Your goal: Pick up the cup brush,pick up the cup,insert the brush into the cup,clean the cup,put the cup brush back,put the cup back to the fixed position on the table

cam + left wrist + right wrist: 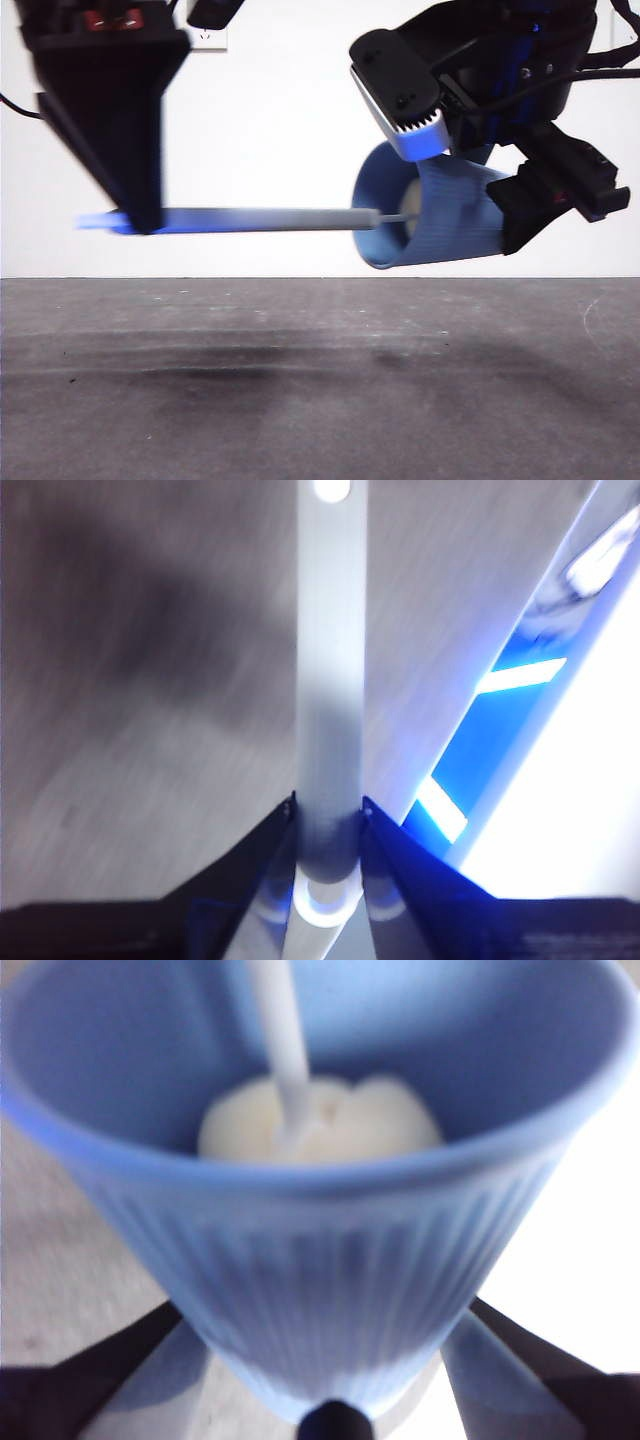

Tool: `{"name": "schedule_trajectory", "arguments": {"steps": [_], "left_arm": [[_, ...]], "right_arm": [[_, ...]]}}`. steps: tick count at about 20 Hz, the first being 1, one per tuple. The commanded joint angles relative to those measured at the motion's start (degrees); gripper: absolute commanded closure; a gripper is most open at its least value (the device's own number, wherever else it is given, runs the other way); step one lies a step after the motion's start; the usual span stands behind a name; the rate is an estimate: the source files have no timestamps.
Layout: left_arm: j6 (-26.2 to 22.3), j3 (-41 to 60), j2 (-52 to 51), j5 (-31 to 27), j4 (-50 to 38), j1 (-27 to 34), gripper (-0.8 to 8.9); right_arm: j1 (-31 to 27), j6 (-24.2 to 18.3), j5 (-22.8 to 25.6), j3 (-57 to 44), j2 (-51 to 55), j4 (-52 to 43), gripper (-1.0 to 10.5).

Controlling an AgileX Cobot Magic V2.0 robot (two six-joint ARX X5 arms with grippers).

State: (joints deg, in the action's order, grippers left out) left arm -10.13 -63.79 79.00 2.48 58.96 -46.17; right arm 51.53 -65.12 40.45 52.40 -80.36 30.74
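My left gripper (140, 215) is shut on the grey handle of the cup brush (270, 219) and holds it level above the table (320, 380). In the left wrist view the handle (330, 660) runs out from between the jaws. My right gripper (510, 215) is shut on the blue ribbed cup (440, 215), held on its side in the air with its mouth toward the brush. The cream sponge head (410, 225) sits inside the cup. In the right wrist view the cup (330, 1260) fills the picture with the sponge head (320, 1120) deep inside.
A white wall (280, 120) stands behind the table. Both arms' shadows fall on the table's middle.
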Motion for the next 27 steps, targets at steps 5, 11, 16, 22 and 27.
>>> {"name": "schedule_trajectory", "arguments": {"steps": [5,11,16,22,27], "left_arm": [[0.3,-0.1,-7.1,-7.3,11.0,0.8,8.22],[4.6,-0.1,-17.8,-8.4,20.2,2.0,8.22],[10.6,0.1,-26.2,-8.5,20.8,2.0,8.22],[22.0,6.7,-28.6,-11.0,7.3,2.0,8.22],[31.1,15.8,-24.6,-9.4,-19.6,3.2,8.22]], "right_arm": [[-0.2,2.1,0.0,0.0,-0.4,-0.2,9.6],[-0.2,6.3,0.0,0.0,-0.4,-0.3,9.6],[-0.2,14.8,0.0,0.0,-0.1,-0.8,9.6],[-0.6,43.6,-3.4,1.0,5.6,-2.0,9.6],[-0.8,63.7,-13.0,1.0,16.7,-3.9,9.6]]}}
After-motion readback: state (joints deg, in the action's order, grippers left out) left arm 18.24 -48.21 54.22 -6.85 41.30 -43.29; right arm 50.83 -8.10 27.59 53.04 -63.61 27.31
